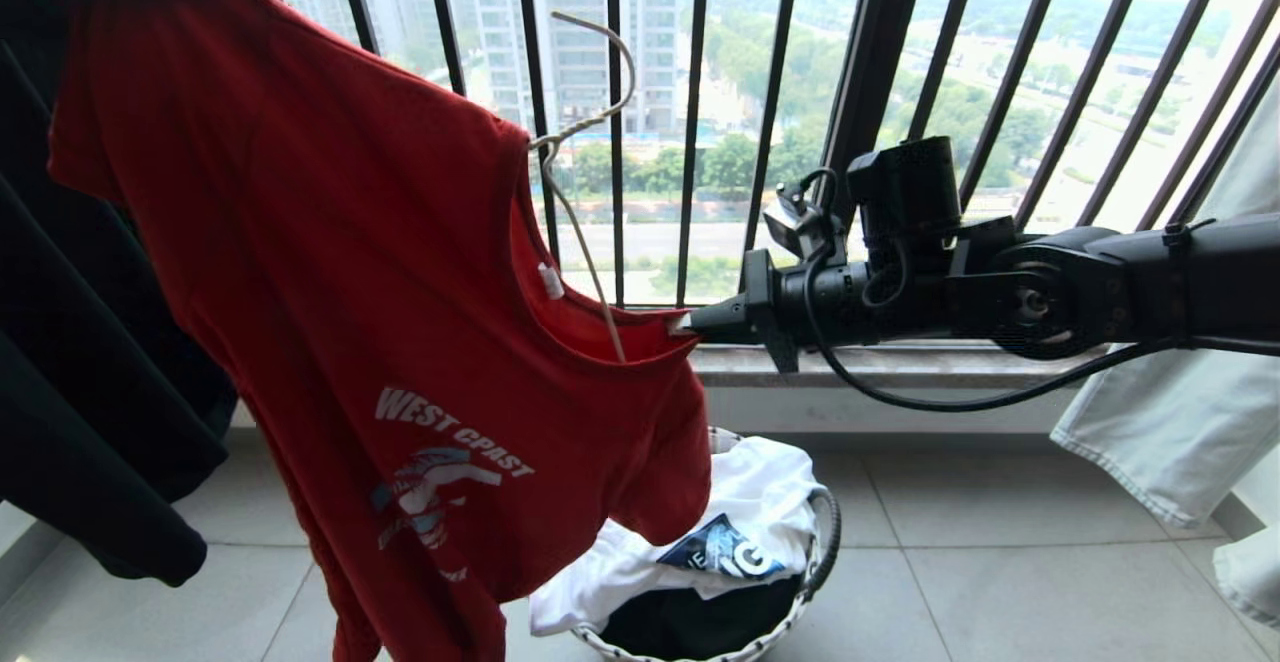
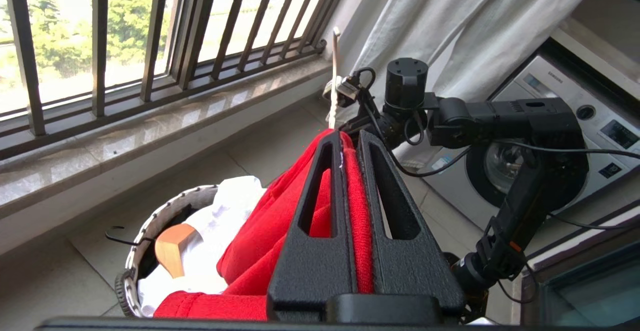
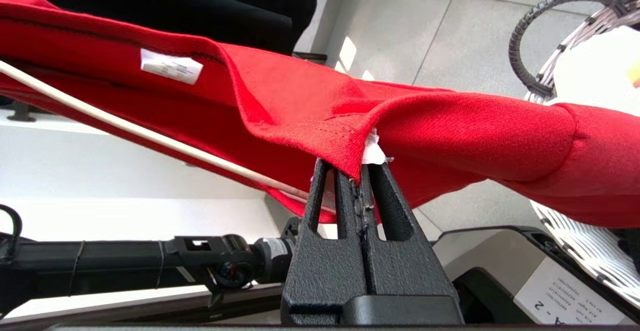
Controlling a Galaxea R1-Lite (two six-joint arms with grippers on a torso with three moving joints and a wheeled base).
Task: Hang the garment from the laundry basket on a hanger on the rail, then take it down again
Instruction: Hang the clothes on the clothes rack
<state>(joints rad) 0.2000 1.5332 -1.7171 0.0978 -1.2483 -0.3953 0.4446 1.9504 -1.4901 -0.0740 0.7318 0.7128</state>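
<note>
The red garment (image 1: 330, 292), printed "WEST", hangs spread in the air above the laundry basket (image 1: 825, 542). The thin off-white hanger (image 1: 577, 232) sits in its neck opening, and the hook sticks up free in front of the window bars. My right gripper (image 1: 690, 325) is shut on the garment's neck edge (image 3: 356, 168), beside the hanger rod (image 3: 125, 126). My left gripper (image 2: 349, 138) is shut on a fold of the red garment (image 2: 260, 231); its fingers show at the top left edge of the head view. The rail is out of view.
The basket holds a white printed garment (image 1: 760, 487), dark cloth and a tan wooden hanger (image 2: 172, 246). Black clothes (image 1: 80, 392) hang at the left and pale cloth (image 1: 1180, 422) at the right. Window bars (image 1: 690, 122) and a stone sill (image 1: 900, 362) stand close behind. A washing machine (image 2: 550, 136) stands behind the right arm.
</note>
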